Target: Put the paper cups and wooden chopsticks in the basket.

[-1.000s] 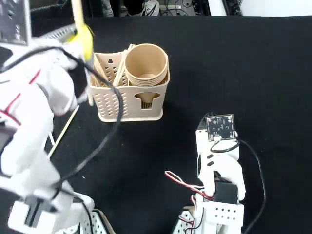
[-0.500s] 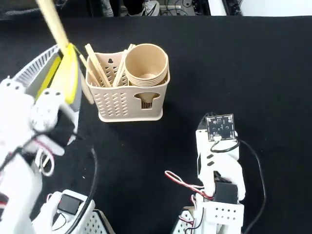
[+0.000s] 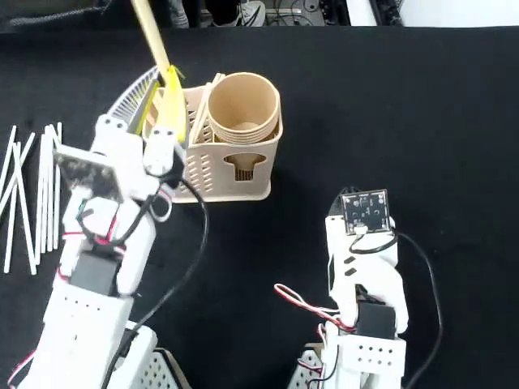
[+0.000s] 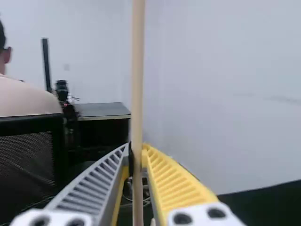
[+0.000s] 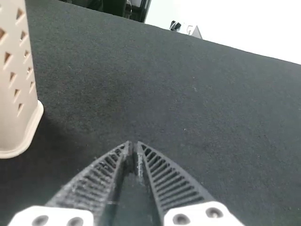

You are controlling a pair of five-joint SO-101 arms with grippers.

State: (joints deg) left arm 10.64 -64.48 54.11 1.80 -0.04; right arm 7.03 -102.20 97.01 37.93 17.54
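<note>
Left gripper (image 4: pixel 136 149): clamped on one wooden chopstick (image 3: pixel 151 34), at the basket (image 3: pixel 220 177) (its left edge).
Right gripper (image 5: pixel 132 151): fingers together, low over the table (image 5: pixel 197 89).
Paper cups (image 3: pixel 243 113): stacked in the basket.
Loose chopsticks (image 3: pixel 32 198): on the table, far left.

Matt plastic, paper, bare wood, cloth
The basket (image 3: pixel 219 174) is matt perforated plastic; paper cups (image 3: pixel 243 109) dull; chopstick (image 4: pixel 137 70) smooth pale wood; left gripper (image 4: pixel 136 148) ribbed plastic; table (image 5: pixel 141 84) rough black cloth.

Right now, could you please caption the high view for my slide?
Left gripper holds a pale wooden chopstick by the beige perforated plastic basket.
</note>
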